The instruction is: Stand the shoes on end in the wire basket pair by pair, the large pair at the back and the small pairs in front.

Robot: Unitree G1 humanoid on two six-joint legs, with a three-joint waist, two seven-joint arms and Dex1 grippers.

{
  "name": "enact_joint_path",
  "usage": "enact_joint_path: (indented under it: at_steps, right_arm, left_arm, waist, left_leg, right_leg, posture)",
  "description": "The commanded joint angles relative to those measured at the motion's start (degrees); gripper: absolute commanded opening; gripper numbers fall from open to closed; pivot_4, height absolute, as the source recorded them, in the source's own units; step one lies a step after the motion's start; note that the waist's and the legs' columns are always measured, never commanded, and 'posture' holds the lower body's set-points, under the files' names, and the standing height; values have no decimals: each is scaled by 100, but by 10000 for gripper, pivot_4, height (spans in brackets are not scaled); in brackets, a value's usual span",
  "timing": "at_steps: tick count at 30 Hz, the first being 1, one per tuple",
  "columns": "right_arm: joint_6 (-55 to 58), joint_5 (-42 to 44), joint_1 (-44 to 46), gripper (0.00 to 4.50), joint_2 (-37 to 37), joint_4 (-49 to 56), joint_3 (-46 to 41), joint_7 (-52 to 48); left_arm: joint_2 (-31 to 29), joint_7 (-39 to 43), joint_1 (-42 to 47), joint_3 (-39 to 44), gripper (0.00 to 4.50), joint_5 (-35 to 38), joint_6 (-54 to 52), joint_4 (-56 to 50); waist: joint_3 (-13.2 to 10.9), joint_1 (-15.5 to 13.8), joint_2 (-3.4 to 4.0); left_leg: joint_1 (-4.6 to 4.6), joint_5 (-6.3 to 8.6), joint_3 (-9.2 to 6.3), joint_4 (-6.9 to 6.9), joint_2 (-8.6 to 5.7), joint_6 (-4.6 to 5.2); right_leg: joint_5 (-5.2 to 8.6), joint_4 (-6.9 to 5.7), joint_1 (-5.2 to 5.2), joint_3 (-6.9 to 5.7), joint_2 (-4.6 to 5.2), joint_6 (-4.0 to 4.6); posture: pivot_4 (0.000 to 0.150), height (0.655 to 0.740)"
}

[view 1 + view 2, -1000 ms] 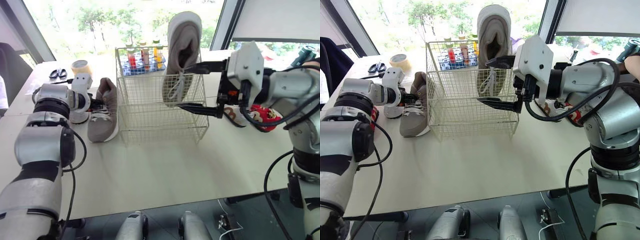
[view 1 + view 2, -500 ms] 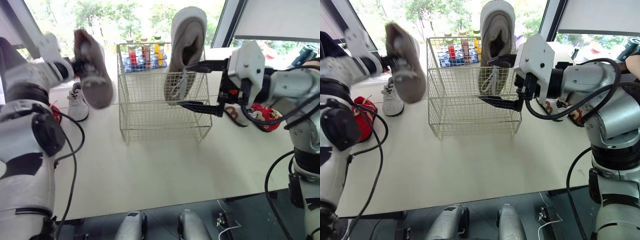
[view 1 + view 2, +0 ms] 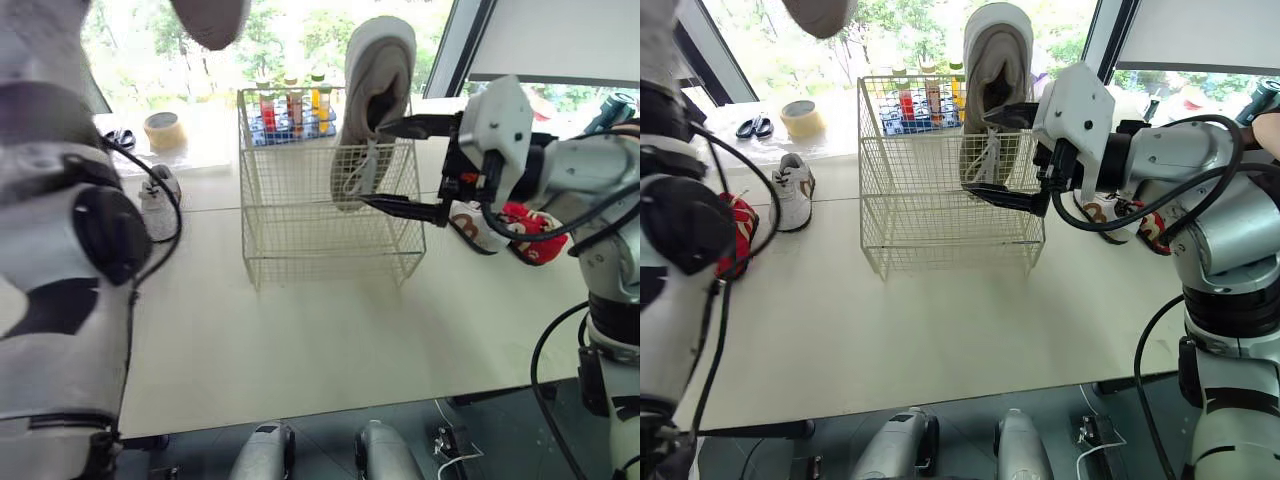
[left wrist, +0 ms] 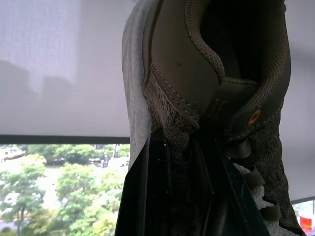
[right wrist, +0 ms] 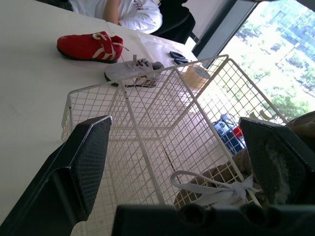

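Wire basket [image 3: 330, 190] stands mid-table, and it is the first hazard: its open mesh could catch a fingertip or a lace. One large shoe [image 3: 375, 100] stands toe-down at the basket's back right, its heel well above the rim. My right pincer [image 3: 372, 163] is spread wide with that shoe between its fingers, and I cannot tell whether either finger touches it. Pulling away crookedly could drag the loose lace and tip the shoe over.

My left pincer [image 4: 182, 147] is clamped on the tongue and laces of the matching shoe [image 4: 172, 64], held high above the table. That tongue is soft fabric, so I judge the hold could slip or the shoe could swing. Lowered carelessly, it might strike the rim or knock its partner down.

Behind the basket, the bottle rack [image 3: 290, 105] could be jolted if the basket shifts. Smallest, the grey sneaker [image 3: 793, 190] and red shoe [image 3: 728, 235] lie beside my left arm's path.
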State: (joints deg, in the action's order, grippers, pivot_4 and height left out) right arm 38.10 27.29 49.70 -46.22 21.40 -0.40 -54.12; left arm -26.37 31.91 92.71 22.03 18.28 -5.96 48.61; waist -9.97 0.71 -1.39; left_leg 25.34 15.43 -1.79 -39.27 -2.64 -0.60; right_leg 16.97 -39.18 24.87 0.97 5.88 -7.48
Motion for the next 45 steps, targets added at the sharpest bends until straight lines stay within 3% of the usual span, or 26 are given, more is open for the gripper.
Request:
enact_joint_path:
  at_steps: [1,6,14,21,26,32,42,45]
  right_arm:
    - [5,36,18,45000,-131,213,-226,101]
    - [125,107,-56,45000,-172,351,-285,187]
    - [185,162,-90,45000,-210,417,-270,269]
    - [182,158,-46,45000,-201,393,-231,257]
    - [163,161,18,45000,-190,345,-202,221]
    - [167,159,47,45000,-202,323,-191,187]
    - [173,162,11,45000,-197,296,-176,165]
    - [164,161,5,45000,-198,283,-175,151]
  left_arm:
    - [365,-33,-319,-110,31,95,926,-687]
    - [1085,-558,-1210,-409,31,-226,2042,-1471]
    - [1649,-1208,-2297,-859,31,-637,2899,-2261]
    - [1970,-1859,-3277,-1235,31,-1212,3453,-2772]
    - [1962,-2126,-3705,-1418,31,-1635,4003,-2399]
    - [2075,-2278,-4118,-1557,31,-1705,4044,-2218]
    - [2255,-2241,-5336,-1913,31,-1623,2987,-3344]
    - [2257,-2155,-5493,-1972,13104,-1529,2632,-3620]
  waist:
    - [0,22,0]
    - [0,53,0]
    - [0,11,1]
    - [0,-5,0]
    - [1,-1,1]
    - [2,-15,2]
    - [20,-14,8]
    - [20,-23,9]
  left_leg:
    - [1,0,0,0,1,0]
    - [7,0,3,12,2,0]
    - [8,0,4,5,1,0]
    - [3,1,1,-1,-1,1]
    - [2,0,2,2,0,1]
    - [2,1,2,2,-1,2]
    - [-14,4,0,2,-1,7]
    - [-23,4,-1,3,-1,8]
  right_leg:
    - [0,-2,2,0,0,0]
    - [0,-6,17,6,-1,0]
    - [0,1,18,9,0,0]
    - [0,4,6,8,0,0]
    - [0,4,8,8,-1,0]
    - [0,6,6,7,0,0]
    - [0,9,-14,6,0,0]
    - [0,11,-24,6,0,0]
  posture:
    - [1500,7400]
    - [1500,7400]
    - [1500,7400]
    - [1500,7400]
    - [1500,7400]
    - [1500,7400]
    - [1500,7400]
    - [1500,7400]
